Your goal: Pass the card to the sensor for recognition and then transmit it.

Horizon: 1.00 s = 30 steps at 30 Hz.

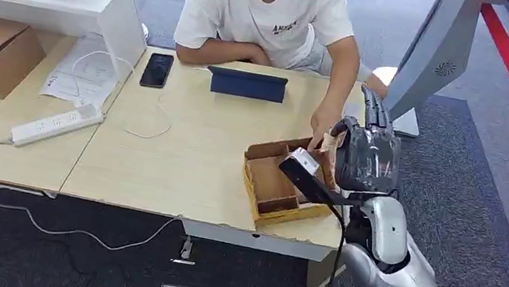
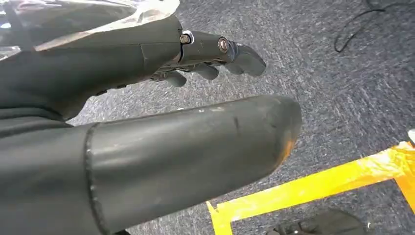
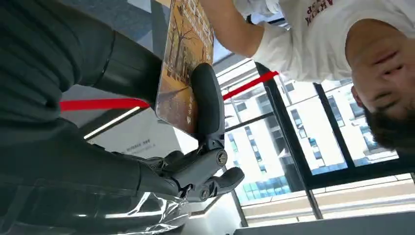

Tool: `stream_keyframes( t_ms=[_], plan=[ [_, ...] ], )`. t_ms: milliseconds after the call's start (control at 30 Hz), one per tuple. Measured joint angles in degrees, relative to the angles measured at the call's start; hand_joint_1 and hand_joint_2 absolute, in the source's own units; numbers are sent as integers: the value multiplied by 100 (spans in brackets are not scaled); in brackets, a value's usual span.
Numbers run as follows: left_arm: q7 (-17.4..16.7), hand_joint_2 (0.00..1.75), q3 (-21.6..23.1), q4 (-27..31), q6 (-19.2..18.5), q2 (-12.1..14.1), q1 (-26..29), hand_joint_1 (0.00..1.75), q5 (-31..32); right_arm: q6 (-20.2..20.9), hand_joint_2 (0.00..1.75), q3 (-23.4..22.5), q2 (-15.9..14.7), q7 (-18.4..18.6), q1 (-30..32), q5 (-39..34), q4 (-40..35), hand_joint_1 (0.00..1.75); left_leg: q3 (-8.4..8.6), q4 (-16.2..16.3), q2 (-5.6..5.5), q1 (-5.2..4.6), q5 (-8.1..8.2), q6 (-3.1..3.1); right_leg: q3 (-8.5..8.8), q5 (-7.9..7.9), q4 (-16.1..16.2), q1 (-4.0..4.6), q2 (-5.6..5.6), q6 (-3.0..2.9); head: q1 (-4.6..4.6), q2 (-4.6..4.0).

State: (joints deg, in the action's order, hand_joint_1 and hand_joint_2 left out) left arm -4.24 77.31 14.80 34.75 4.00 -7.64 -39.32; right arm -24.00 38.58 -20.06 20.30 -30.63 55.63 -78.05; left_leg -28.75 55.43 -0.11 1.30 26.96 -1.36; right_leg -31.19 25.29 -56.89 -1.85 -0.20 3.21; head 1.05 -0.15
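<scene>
Your right robot hand [image 3: 195, 161] pinches the card [image 3: 183, 63] between thumb and a dark finger, above the cardboard box [image 1: 283, 186] at the worktop's [image 1: 179, 170] near right corner. You can see the card is thin and flat, printed in golden-brown with bare trees; a person's hand [image 1: 324, 127] touches its far edge. Your left robot hand [image 2: 147, 112] hangs over the carpet, fingers apart, holding nothing.

Picture-printed card [image 3: 185, 68] between fingers [image 3: 208, 100]

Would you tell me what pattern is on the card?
The card carries a golden-brown picture of bare trees, clearest in the right wrist view.
</scene>
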Motion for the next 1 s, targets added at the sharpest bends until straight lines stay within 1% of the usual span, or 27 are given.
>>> stream_keyframes(
  t_ms=[67,167,233,433,567,700,833,1000],
  plan=[
    [-72,0,4,0,-46,0,-52,0,90,181,175,79,109,-52,-348,-120,317,175,-5,0,2,-1,-4,-6,-10,-6,-3,-1,2,-4,-7,0],
    [-136,0,7,0,-83,0,-152,0,193,343,175,155,251,-138,-844,-284,719,175,-5,0,0,0,-7,-5,-7,-6,-3,0,-1,-4,0,0],
    [-184,0,7,0,-96,0,-180,0,219,435,175,245,418,-192,-1151,-389,1087,175,-4,0,0,0,-7,-6,-9,-6,-4,0,0,-4,-7,0],
    [-238,0,9,0,-133,-2,-243,0,291,498,175,531,914,-278,-1923,-507,2158,175,-5,0,-1,4,-7,-7,-11,-6,-6,3,0,-5,-7,0],
    [-282,0,9,0,-182,-2,-246,0,304,502,175,667,1202,-267,-2252,-599,2748,175,-7,0,-1,4,-7,-7,-12,-5,-6,4,0,-5,-4,0],
    [-300,0,9,0,-184,-2,-245,0,335,489,175,747,1427,-271,-2478,-684,3252,175,-7,1,-1,4,-7,-7,-12,-5,-5,4,0,-5,-2,0],
    [-335,0,9,0,-193,0,-243,0,356,491,175,826,1584,-254,-2603,-699,3625,175,-7,1,-1,4,-7,-7,-13,-5,-5,4,0,-5,-4,0],
    [-354,0,9,0,-210,0,-231,0,365,480,175,874,1670,-236,-2646,-762,4043,175,-12,2,-2,4,-6,-7,-18,-6,-5,4,0,-5,-2,0]
  ],
)
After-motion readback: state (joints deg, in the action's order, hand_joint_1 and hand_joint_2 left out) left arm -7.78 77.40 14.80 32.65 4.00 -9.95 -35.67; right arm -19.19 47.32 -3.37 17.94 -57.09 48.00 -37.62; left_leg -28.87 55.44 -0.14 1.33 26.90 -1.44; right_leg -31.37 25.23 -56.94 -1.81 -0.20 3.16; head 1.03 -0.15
